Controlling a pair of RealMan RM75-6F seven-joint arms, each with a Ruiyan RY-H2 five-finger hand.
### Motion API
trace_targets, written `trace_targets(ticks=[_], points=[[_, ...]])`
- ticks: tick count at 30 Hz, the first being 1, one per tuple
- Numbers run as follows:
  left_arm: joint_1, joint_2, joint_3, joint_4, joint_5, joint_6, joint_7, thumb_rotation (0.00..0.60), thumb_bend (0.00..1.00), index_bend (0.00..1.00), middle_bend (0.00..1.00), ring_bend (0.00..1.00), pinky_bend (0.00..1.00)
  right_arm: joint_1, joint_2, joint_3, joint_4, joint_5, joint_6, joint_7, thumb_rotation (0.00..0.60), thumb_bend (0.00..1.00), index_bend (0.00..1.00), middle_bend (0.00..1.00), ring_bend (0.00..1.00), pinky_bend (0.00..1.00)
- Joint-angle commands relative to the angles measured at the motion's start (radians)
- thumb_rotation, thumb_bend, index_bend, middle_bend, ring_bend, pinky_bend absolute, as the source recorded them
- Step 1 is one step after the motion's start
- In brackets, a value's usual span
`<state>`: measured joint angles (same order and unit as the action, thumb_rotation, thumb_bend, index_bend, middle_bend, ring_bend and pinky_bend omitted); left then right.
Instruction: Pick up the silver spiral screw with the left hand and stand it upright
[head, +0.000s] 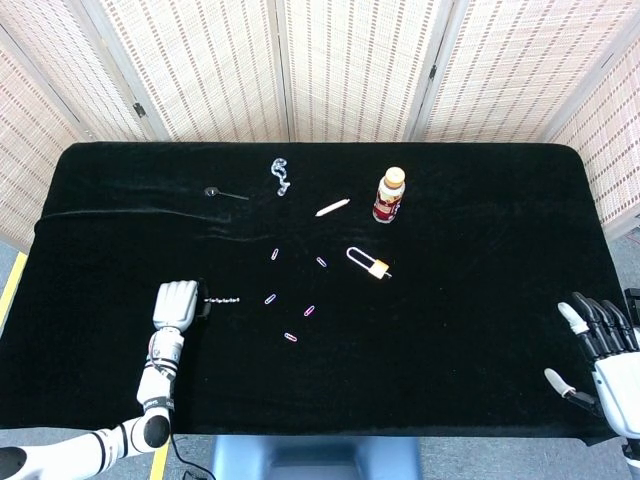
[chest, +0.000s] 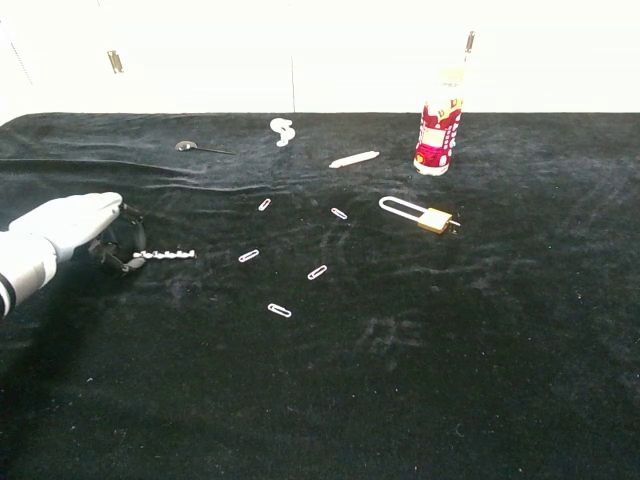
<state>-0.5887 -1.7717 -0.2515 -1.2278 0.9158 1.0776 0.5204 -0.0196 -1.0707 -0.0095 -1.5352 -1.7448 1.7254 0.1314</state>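
The silver spiral screw (head: 223, 299) (chest: 165, 257) lies flat on the black table, pointing right. My left hand (head: 176, 305) (chest: 80, 225) sits just left of it, palm down. Its dark fingers (chest: 118, 255) curl in and pinch the screw's left end. In the head view the back of the hand hides the contact. My right hand (head: 598, 348) hovers at the table's near right corner with fingers spread and nothing in it. It does not show in the chest view.
Several paper clips (head: 290, 337) (chest: 279, 310) lie scattered right of the screw. Further back are a padlock (head: 367, 263) (chest: 420, 215), a small red bottle (head: 389, 195) (chest: 437, 135), a pale stick (head: 332, 208), a white clump (head: 281, 176) and a dark pin (head: 225, 193).
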Motion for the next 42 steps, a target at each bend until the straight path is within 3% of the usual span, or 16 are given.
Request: trace_targets(ticks=[1,14,42], points=[[-0.003,-0.002,-0.001,0.013,-0.009,-0.008,-0.006,0.600,0.52,0.59,1.00,1.00,1.00,0.000,0.000,0.001,-0.001,0.000,0.000,-0.001,0.600,0.23,0.00,0.00,0.00,0.00],[0.006,0.000,0.003,0.003,0.052,0.037,-0.080,0.600,0.52,0.87,1.00,1.00,1.00,0.003,0.000,0.003,-0.002,0.004,-0.008,-0.001,0.600,0.23,0.00,0.00,0.00,0.00],[0.037,0.028,0.041,-0.128,0.245,0.160,-0.157,0.600,0.52,0.87,1.00,1.00,1.00,-0.002,0.003,-0.001,0.001,-0.007,0.002,0.010,0.600,0.23,0.00,0.00,0.00,0.00]])
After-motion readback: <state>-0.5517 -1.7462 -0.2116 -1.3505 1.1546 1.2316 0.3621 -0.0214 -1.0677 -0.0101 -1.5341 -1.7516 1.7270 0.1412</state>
